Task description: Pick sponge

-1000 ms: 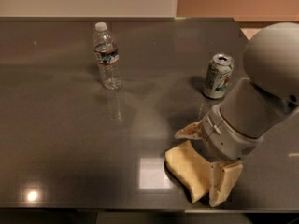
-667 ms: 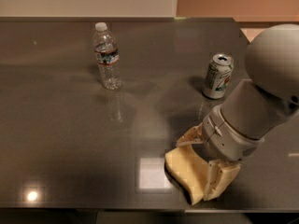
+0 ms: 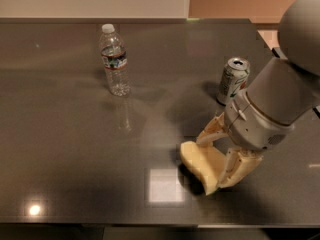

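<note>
Gripper [image 3: 214, 161] of mine is closed on the sponge [image 3: 198, 160], one cream finger [image 3: 212, 130] pressed on its upper side and the other against its right flank, low over the front right part of the table [image 3: 75, 134]. Compared with the frame just before, the sponge and the fingers sit higher in the view, and my arm [image 3: 280, 94] has drawn up and to the right, while the bottle [image 3: 115, 61] and the can [image 3: 233, 80] stand exactly where they stood. A dark shadow lies under the sponge's lower end (whether it has left the surface I cannot tell). The table's front edge runs close below the sponge, and the right edge passes near my wrist, so the tight sides are front and right. To the left the dark tabletop stretches wide, from the front edge back to the bottle, with only a bright square of glare [image 3: 162, 184] lying on it just beside the sponge and a small bright spot at the front left. The bottle stands upright, white cap on, well apart from me at the back left; it looks clear, and I cannot make out a water level. The can stands upright just behind my wrist, its top facing up, contents hidden.
</note>
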`<state>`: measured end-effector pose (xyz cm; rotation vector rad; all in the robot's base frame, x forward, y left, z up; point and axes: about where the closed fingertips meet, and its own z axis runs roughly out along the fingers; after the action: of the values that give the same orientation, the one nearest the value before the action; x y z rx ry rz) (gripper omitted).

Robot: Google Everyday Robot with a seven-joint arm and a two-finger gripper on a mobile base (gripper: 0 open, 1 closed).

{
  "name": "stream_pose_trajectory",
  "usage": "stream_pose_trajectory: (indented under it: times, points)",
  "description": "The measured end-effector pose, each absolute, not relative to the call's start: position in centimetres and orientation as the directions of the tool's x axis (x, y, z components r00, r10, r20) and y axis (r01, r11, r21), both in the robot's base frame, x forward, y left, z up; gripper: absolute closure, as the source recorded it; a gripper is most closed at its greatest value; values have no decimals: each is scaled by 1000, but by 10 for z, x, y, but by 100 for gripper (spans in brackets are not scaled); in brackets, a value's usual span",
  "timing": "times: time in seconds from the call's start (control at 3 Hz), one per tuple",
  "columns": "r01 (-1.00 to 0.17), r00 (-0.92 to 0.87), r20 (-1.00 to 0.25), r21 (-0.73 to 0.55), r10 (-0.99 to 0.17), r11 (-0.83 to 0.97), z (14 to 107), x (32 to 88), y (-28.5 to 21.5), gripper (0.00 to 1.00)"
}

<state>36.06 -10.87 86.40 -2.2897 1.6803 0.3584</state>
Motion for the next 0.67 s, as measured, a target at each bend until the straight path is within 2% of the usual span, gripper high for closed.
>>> stream_pose_trajectory:
  times: [0.33,0.67]
  points:
    - [-969,247,-361,-78,-899,-235,894,382,-121,100]
    - [-977,212,-371,-88,-904,-192,922,401,-135,100]
